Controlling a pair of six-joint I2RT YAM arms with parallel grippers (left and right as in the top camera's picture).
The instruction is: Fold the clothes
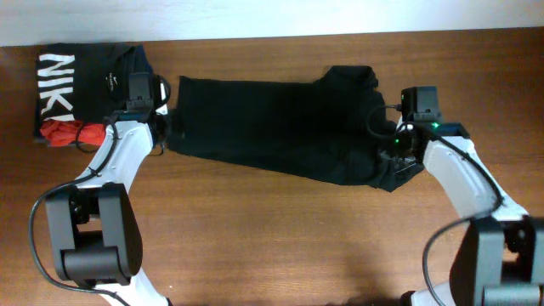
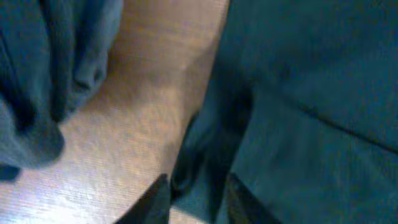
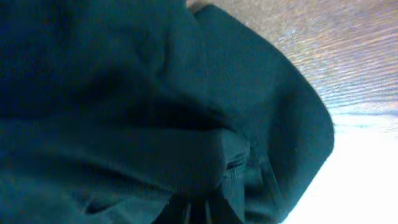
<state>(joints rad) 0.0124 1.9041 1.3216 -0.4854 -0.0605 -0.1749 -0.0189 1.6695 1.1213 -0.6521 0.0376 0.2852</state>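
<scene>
One black garment [image 1: 272,123] spread on table [image 1: 280,238], right hand [image 3: 198,213] clamped on its end, left hand [image 2: 196,200] at other end, grip unclear

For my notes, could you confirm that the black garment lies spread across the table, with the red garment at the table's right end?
Not quite: the overhead view shows the red garment at the table's left end. The black garment is indeed spread across it.
</scene>
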